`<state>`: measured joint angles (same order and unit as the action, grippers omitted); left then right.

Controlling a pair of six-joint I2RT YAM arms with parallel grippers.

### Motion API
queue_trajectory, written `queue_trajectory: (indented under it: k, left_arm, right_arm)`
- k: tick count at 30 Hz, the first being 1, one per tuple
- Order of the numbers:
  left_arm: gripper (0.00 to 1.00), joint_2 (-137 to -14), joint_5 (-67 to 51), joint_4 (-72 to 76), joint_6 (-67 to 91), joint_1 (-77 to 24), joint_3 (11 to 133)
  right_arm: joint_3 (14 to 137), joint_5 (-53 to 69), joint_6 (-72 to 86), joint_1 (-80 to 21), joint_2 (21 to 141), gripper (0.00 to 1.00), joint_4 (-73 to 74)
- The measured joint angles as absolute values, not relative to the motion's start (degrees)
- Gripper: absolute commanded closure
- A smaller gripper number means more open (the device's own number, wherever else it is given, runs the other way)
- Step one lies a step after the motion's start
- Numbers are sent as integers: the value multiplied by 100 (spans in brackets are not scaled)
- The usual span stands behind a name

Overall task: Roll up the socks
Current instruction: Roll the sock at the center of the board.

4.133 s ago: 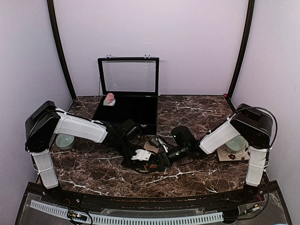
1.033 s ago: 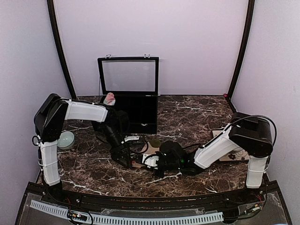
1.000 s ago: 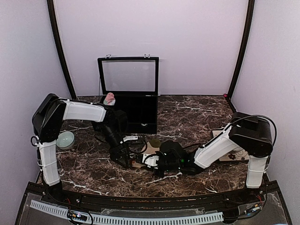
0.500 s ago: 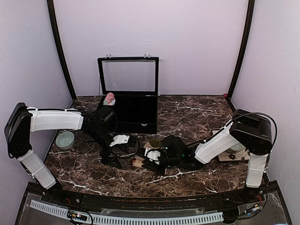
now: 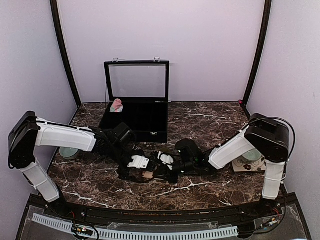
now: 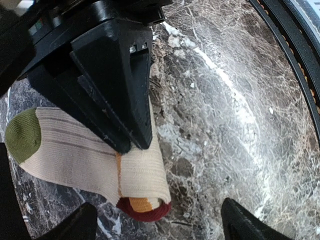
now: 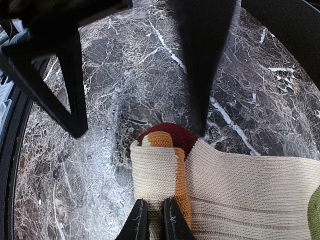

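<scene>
A tan sock (image 7: 240, 190) with thin stripes and an olive toe (image 6: 22, 134) lies flat on the marble. Its maroon cuff end (image 6: 143, 210) is rolled over into a short fold (image 7: 156, 172). My right gripper (image 7: 155, 224) is shut on that fold, pinching the ribbed fabric between its fingertips. Straddling the same end from the opposite side, my left gripper (image 6: 159, 227) stands wide open and touches nothing. In the top view both grippers meet over the sock (image 5: 148, 174) at the table's middle front. The pink sock (image 5: 117, 105) sits at the back left of the black case.
The black case (image 5: 135, 120) with its glass lid raised stands at the back centre. A pale green bowl (image 5: 66, 151) is under the left arm. A patterned plate (image 5: 249, 161) sits by the right arm's base. The table's front rail (image 5: 135, 232) runs along the bottom.
My left arm has swung in from the left and brought its open gripper over the sock's rolled end. The right gripper has closed most of the way on the fold.
</scene>
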<state>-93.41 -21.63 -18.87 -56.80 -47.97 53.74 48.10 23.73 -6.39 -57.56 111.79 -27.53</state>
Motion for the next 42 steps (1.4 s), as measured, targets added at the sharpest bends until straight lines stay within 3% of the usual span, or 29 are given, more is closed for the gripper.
queue_trajectory:
  k: [5,15,21,30,32,39,40,41,42]
  left_arm:
    - [40,-9642,-2040,-1747,-5782,-5030,5419]
    - [48,-9929,-1809,-1603,-5833,-5155,5564]
    - [65,-10114,-1597,-1490,-5878,-5203,5645]
    - [77,-10621,-1979,-2088,-5795,-5203,6348]
    - [78,-10794,-2182,-2255,-5767,-5205,6530]
    - [79,-11349,-2825,-2954,-5655,-5183,7223]
    - [79,-11439,-2917,-3103,-5634,-5166,7352]
    - [79,-11531,-3006,-3251,-5618,-5153,7478]
    - [79,-11616,-3100,-3389,-5603,-5142,7594]
  right_arm:
    - [4884,2558,-425,-5677,11225,90,-2672]
    - [5046,2917,-187,-5559,11334,92,-2512]
    - [5061,3035,-78,-5518,11358,91,-2506]
    - [4539,2891,309,-5507,11010,76,-2757]
    - [4191,2670,425,-5511,10766,68,-2902]
    - [3000,1715,637,-5540,9771,62,-3015]
    - [2886,1544,639,-5540,9623,49,-2978]
    - [2805,1420,639,-5540,9518,7,-2956]
    - [2707,1243,657,-5540,9382,1,-2947]
